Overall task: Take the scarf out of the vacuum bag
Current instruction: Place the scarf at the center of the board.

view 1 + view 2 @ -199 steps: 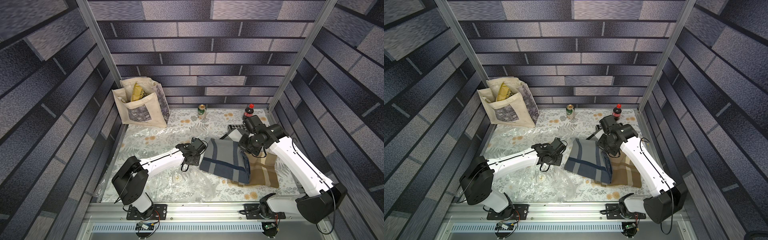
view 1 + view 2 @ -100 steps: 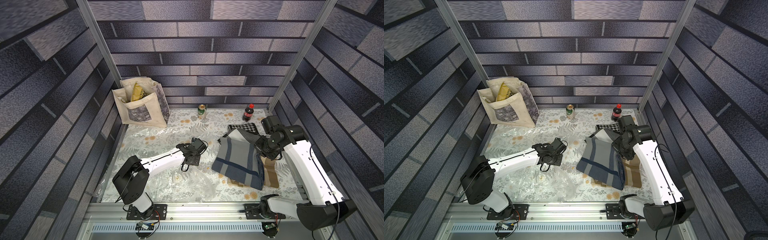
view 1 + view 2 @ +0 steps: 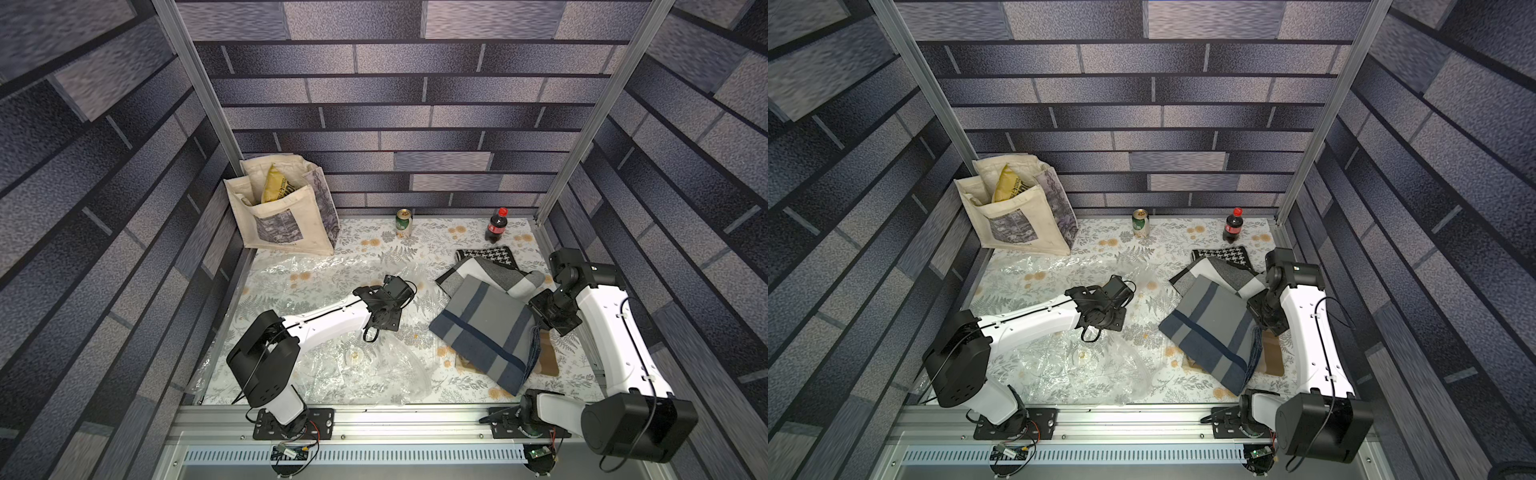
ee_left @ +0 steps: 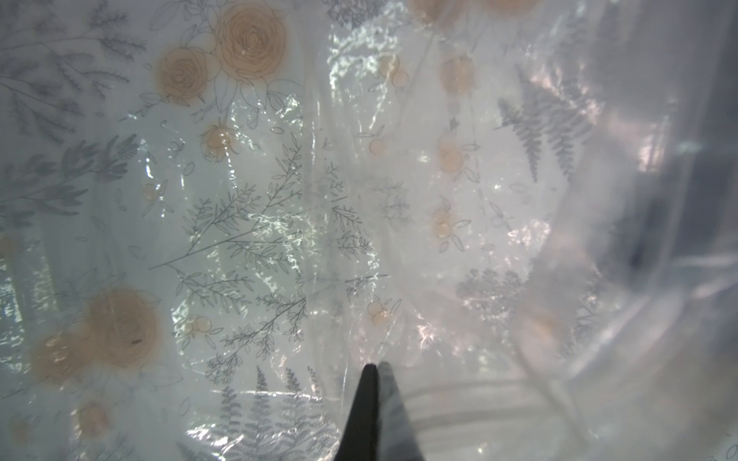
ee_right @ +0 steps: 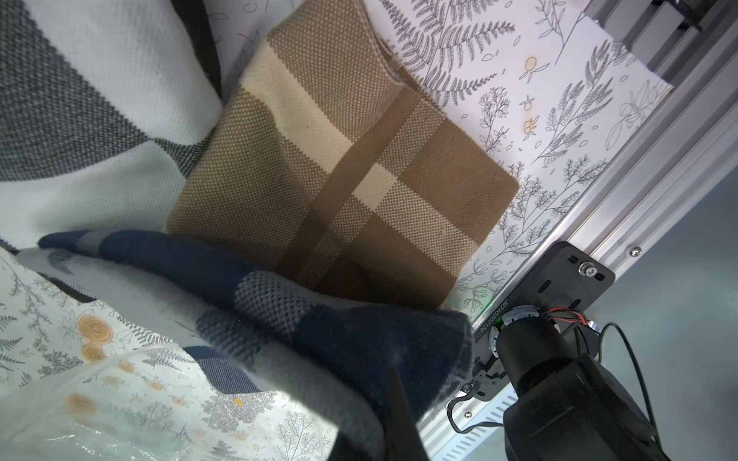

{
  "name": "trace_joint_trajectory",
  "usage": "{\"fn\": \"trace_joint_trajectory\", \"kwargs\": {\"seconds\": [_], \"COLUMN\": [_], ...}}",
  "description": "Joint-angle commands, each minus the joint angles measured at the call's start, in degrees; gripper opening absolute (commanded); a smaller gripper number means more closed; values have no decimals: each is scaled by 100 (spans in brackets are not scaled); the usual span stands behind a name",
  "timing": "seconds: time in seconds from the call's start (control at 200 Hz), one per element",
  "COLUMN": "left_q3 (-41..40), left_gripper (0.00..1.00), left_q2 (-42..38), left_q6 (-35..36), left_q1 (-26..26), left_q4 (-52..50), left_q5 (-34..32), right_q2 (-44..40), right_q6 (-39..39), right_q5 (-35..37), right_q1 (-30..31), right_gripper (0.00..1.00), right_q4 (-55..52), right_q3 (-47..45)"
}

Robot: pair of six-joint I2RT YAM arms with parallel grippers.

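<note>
Left gripper [image 4: 373, 369]: the fingers are pressing together. One is showing black and the other is veiled behind glossy film, so they are pinching a fold of the large transparent crinkly vacuum bag [image 3: 374, 370]. In both top views this arm is reaching over the middle of the floral-patterned desk [image 3: 374, 245]. The bag is lying flat beneath it with the small round whitish valve [image 3: 1084, 354] facing up.

Right gripper [image 5: 395, 379]: it is closing on the edge of the grey scarf with navy stripes [image 3: 482, 332]. Both dark fingers are showing; the knit is partly covering one.

The scarf is lying outside the bag on the robot's right half of the desk. It is draping over a folded brown-and-cream plaid scarf [image 5: 351, 171], and its gripped edge is lifting. Whether it is touching the bag's near edge I cannot tell. A grey-and-white knitted scarf [image 3: 494, 274] is sitting just behind it, then a black-and-white houndstooth cloth [image 3: 484, 252].

Writing:
- The cream canvas tote bag [image 3: 286, 224] is carrying a grey printed panel and holding a yellow packet [image 3: 274, 189]; its dark print is illegible.
- The green drinks can [image 3: 403, 222] and the dark cola bottle with a red label [image 3: 496, 226] are standing by the back wall; their lettering is too small to read.
</note>
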Motion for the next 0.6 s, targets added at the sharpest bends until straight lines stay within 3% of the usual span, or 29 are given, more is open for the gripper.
{"fn": "trace_joint_trajectory", "kwargs": {"seconds": [0.0, 0.326, 0.596], "left_q3": [185, 273, 800], "left_gripper": [0, 0, 0], "left_q2": [37, 48, 333], "left_q6": [17, -25, 190], "left_q1": [-15, -51, -77], "left_q4": [-190, -186, 103], "left_q5": [5, -18, 272], "right_q2": [70, 478, 690], "right_q6": [-420, -723, -888], "right_q5": [228, 179, 937], "right_q1": [-331, -600, -716], "right_gripper": [0, 0, 0], "right_q4": [203, 1075, 1025], "right_q3": [-35, -575, 269]}}
